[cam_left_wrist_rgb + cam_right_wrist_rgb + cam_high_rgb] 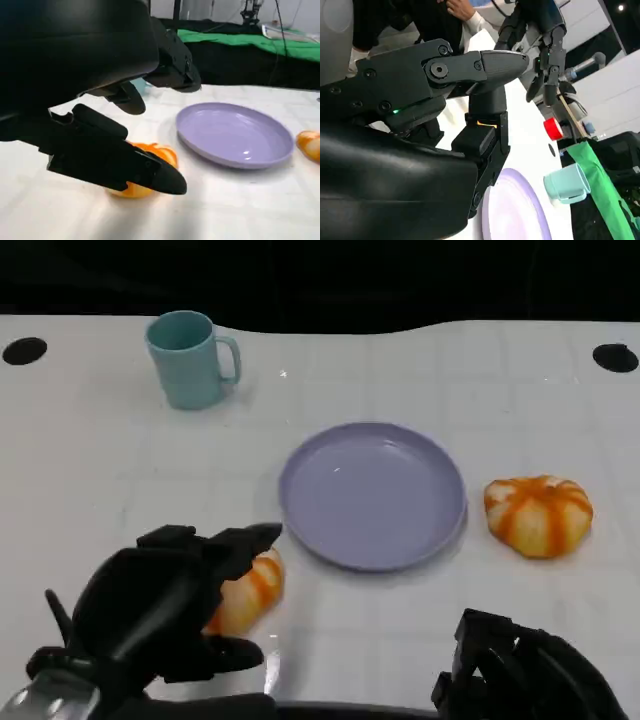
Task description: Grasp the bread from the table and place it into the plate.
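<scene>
An orange-striped bread lies on the white table at the near left, just left of the lavender plate. My left hand hangs over that bread with its fingers spread above it and the thumb low in front; nothing is gripped and the bread rests on the table. A second bread lies right of the plate. My right hand sits low at the near right edge, fingers stretched out and holding nothing.
A teal cup stands at the far left of the table. The right wrist view shows the cup, the plate's rim and a person's sleeve beyond the table. Black holes mark the table's far corners.
</scene>
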Tool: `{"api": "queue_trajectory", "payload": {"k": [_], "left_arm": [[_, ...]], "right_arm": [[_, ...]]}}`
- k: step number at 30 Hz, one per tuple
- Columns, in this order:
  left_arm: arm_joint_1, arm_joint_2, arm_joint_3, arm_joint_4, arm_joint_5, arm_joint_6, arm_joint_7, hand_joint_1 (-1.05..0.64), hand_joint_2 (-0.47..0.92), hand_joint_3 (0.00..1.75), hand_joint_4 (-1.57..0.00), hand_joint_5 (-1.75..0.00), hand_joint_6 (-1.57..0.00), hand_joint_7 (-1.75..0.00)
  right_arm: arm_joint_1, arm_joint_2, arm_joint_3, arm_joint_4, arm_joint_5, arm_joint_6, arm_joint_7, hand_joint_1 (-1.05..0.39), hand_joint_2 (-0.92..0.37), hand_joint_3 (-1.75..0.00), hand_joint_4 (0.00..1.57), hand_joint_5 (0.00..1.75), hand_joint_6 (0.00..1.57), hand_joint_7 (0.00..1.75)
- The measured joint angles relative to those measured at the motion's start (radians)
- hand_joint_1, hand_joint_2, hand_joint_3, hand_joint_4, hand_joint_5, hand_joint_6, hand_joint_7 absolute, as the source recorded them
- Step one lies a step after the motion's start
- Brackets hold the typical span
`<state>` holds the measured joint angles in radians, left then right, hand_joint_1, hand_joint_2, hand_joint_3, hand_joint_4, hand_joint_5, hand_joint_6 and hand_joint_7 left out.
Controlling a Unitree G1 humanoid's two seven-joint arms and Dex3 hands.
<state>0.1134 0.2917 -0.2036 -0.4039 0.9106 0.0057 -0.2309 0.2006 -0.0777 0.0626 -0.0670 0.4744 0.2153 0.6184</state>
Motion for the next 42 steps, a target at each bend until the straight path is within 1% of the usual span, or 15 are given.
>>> {"api": "queue_trajectory", "payload": {"k": [6, 10, 14, 22, 29, 33, 35, 36, 37, 38, 39, 40, 42], "left_arm": [[-0.067, 0.01, -0.073, 0.017, 0.199, 0.082, -0.048, -0.72, 0.9, 0.0, -0.26, -0.27, -0.23, 0.0], [-0.117, 0.006, -0.123, 0.087, 0.314, 0.148, -0.099, -0.72, 0.91, 0.0, -0.29, -0.2, -0.23, 0.0], [-0.172, -0.008, -0.165, 0.163, 0.386, 0.207, -0.151, -0.73, 0.9, 0.0, -0.31, -0.18, -0.25, -0.01], [-0.238, -0.028, -0.205, 0.338, 0.386, 0.247, -0.142, -0.71, 0.91, 0.0, -0.32, -0.15, -0.24, 0.0], [-0.302, -0.039, -0.233, 0.487, 0.343, 0.259, -0.082, -0.67, 0.92, 0.0, -0.34, -0.13, -0.25, -0.01], [-0.331, -0.039, -0.244, 0.569, 0.299, 0.252, -0.025, -0.56, 0.92, 0.04, -0.42, -0.15, -0.35, -0.04], [-0.341, -0.038, -0.246, 0.597, 0.272, 0.242, 0.013, -0.5, 0.92, 0.06, -0.49, -0.18, -0.4, -0.05], [-0.344, -0.037, -0.246, 0.609, 0.261, 0.236, 0.033, -0.46, 0.92, 0.08, -0.59, -0.24, -0.47, -0.07], [-0.349, -0.036, -0.246, 0.623, 0.247, 0.227, 0.054, -0.41, 0.92, 0.1, -0.64, -0.51, -0.58, -0.06], [-0.354, -0.034, -0.245, 0.639, 0.226, 0.211, 0.08, -0.36, 0.92, 0.13, -0.64, -0.9, -0.73, -0.06], [-0.359, -0.029, -0.245, 0.655, 0.208, 0.193, 0.11, -0.33, 0.92, 0.17, -0.67, -1.07, -0.84, -0.08], [-0.366, -0.024, -0.243, 0.675, 0.186, 0.171, 0.145, -0.32, 0.92, 0.21, -0.76, -1.12, -0.99, -0.1], [-0.374, -0.012, -0.241, 0.719, 0.148, 0.124, 0.22, -0.33, 0.92, 0.2, -0.83, -1.17, -1.09, -0.1]], "right_arm": [[-0.001, 0.0, -0.001, -0.002, 0.0, 0.002, -0.002, -0.71, -0.92, -0.25, 0.85, 1.62, 0.76, 1.41], [-0.001, -0.001, -0.001, -0.003, 0.0, 0.002, -0.002, -0.71, -0.92, -0.25, 0.85, 1.62, 0.76, 1.41], [0.001, -0.001, 0.0, -0.006, 0.0, 0.002, -0.002, -0.72, -0.92, -0.26, 0.86, 1.62, 0.76, 1.41], [0.002, -0.001, 0.0, -0.016, -0.001, 0.001, -0.003, -0.71, -0.92, -0.26, 0.86, 1.62, 0.75, 1.42], [0.001, 0.0, -0.001, -0.016, -0.001, 0.001, -0.002, -0.72, -0.92, -0.26, 0.86, 1.62, 0.76, 1.42], [0.002, -0.001, -0.001, -0.016, -0.001, 0.001, -0.002, -0.72, -0.92, -0.25, 0.86, 1.62, 0.76, 1.42], [0.002, -0.001, -0.001, -0.016, -0.001, 0.001, -0.001, -0.72, -0.92, -0.25, 0.86, 1.62, 0.76, 1.42], [0.002, -0.001, -0.001, -0.016, -0.001, 0.001, 0.0, -0.72, -0.92, -0.25, 0.86, 1.61, 0.76, 1.42], [0.002, -0.001, -0.001, -0.016, -0.001, 0.001, 0.001, -0.72, -0.92, -0.24, 0.86, 1.61, 0.76, 1.41], [0.002, -0.001, -0.001, -0.016, -0.001, 0.001, 0.001, -0.72, -0.92, -0.24, 0.86, 1.61, 0.76, 1.41], [0.002, -0.001, -0.001, -0.016, -0.001, 0.001, 0.001, -0.71, -0.92, -0.24, 0.86, 1.61, 0.76, 1.41], [0.002, -0.001, -0.001, -0.016, -0.001, 0.001, 0.001, -0.72, -0.92, -0.24, 0.86, 1.61, 0.76, 1.41], [0.002, -0.001, -0.001, -0.016, 0.0, 0.001, 0.002, -0.72, -0.92, -0.24, 0.86, 1.61, 0.76, 1.41]]}}
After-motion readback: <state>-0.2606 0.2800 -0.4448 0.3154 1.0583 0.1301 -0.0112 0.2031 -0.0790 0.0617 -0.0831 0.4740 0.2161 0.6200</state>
